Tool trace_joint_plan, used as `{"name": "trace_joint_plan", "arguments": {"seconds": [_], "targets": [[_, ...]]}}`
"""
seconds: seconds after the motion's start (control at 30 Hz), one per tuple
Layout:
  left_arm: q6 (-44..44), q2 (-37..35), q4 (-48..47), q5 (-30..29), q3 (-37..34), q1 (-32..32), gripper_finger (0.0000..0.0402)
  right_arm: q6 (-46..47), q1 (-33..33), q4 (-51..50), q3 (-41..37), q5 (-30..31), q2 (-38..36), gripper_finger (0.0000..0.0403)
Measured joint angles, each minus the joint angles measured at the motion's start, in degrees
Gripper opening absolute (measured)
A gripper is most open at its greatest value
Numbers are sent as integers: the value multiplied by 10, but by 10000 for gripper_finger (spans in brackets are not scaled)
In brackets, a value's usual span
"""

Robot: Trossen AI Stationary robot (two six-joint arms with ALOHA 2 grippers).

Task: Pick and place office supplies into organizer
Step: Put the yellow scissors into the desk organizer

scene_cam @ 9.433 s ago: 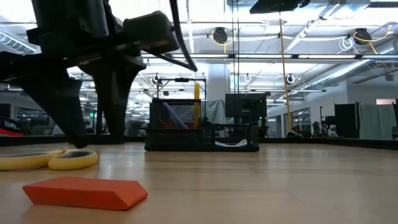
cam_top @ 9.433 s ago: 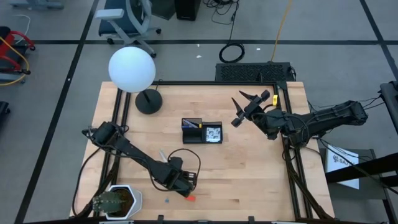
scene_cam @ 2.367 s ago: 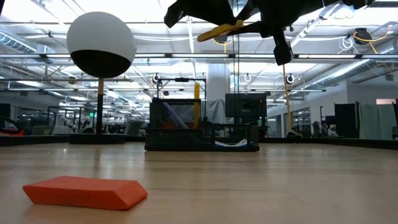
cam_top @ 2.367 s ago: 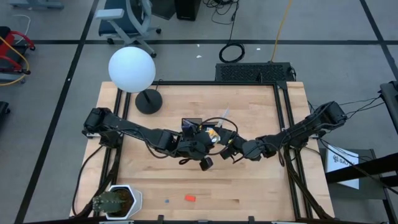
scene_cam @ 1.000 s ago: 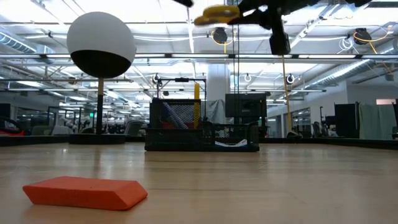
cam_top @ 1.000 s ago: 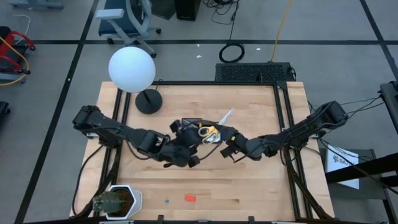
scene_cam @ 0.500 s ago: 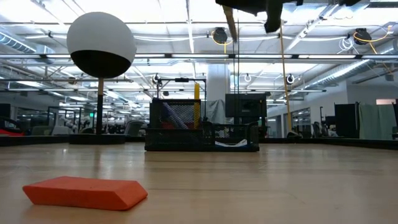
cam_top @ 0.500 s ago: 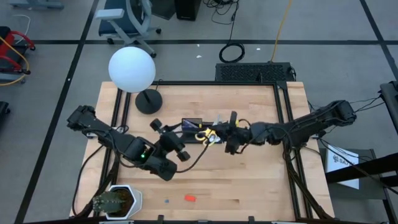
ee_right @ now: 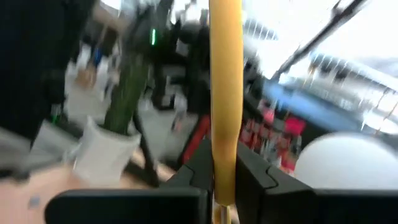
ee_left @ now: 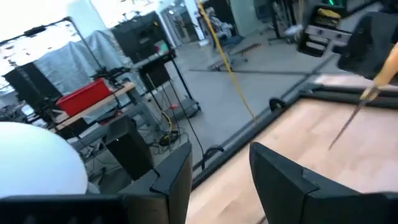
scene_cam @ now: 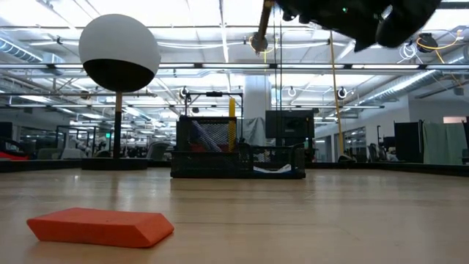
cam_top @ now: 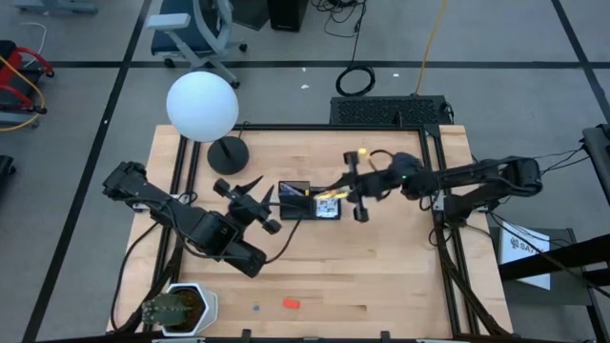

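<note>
Grey floor (cam_top: 86, 114) — office chair (cam_top: 195, 33)

**Four cameras covering one table**

The high view is looking straight down, taking in the whole table (cam_top: 381, 276) and surrounding floor. The low view is sitting at table-top height, facing level toward the organizer (scene_cam: 238, 150), with the red eraser (scene_cam: 100, 226) close at 7 o'clock. Both are sharing the lamp globe (cam_top: 202, 107), the organizer and the eraser. Each wrist view is looking past its own fingers into the room.

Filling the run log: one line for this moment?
right hand: shut on scissors, above organizer | left hand: open, empty | eraser: on table
</note>
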Motion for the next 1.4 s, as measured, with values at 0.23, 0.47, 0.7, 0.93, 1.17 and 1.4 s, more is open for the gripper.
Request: {"name": "trace_joint_plan", "arguments": {"seconds": [0.23, 0.47, 0.7, 0.93, 1.17, 1.4], "targets": [[-98, 0, -22, -78, -53, 1, 166, 101, -62, 194, -71, -5, 24, 23], [-213, 0, -62, -80, -89, 34, 166, 119, -72, 148, -56, 21, 24, 23], [-268, 0, -58, -76, -106, 61, 165, 138, -90, 141, -52, 25, 24, 23], [-268, 0, -2, -71, -106, 66, 141, 150, -109, 127, -52, 23, 24, 23], [-213, -2, 100, -23, -106, 78, 68, 149, -109, 125, -52, 8, 24, 23], [263, 7, 528, 199, -106, 115, 52, 141, -109, 123, -52, 8, 24, 23]]}}
